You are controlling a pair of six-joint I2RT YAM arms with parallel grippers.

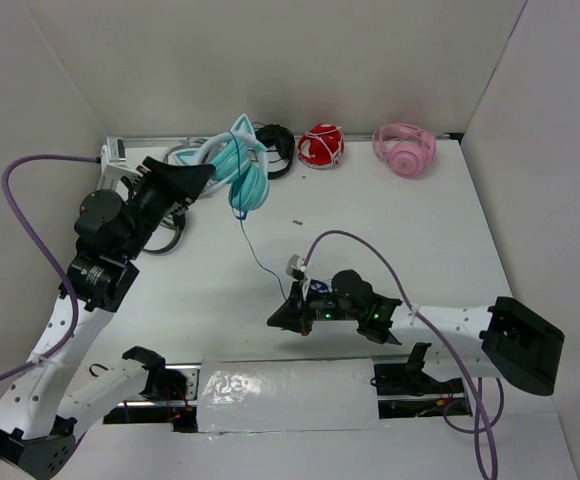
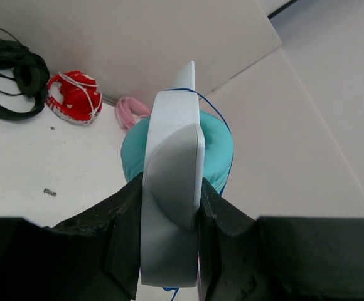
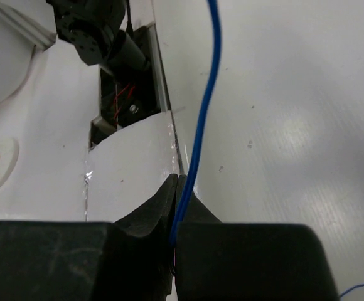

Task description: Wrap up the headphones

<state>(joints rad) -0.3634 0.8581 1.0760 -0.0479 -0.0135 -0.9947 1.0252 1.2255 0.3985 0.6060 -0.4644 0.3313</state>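
The teal headphones [image 1: 242,170] with a pale cat-ear headband are held up at the back left of the table. My left gripper [image 1: 195,182] is shut on the pale headband [image 2: 171,188], with the teal cups [image 2: 216,147] beyond it. A thin dark-blue cable [image 1: 252,248] hangs from the cups and runs down to my right gripper [image 1: 282,318], which is shut on the cable [image 3: 198,135] near the table's front middle. The cable looks a little slack between the two grippers.
Black headphones [image 1: 276,148], red headphones [image 1: 320,146] and pink headphones [image 1: 404,148] lie along the back wall. A shiny strip [image 1: 285,392] covers the front edge between the arm bases. A small dark speck [image 1: 296,221] lies mid-table.
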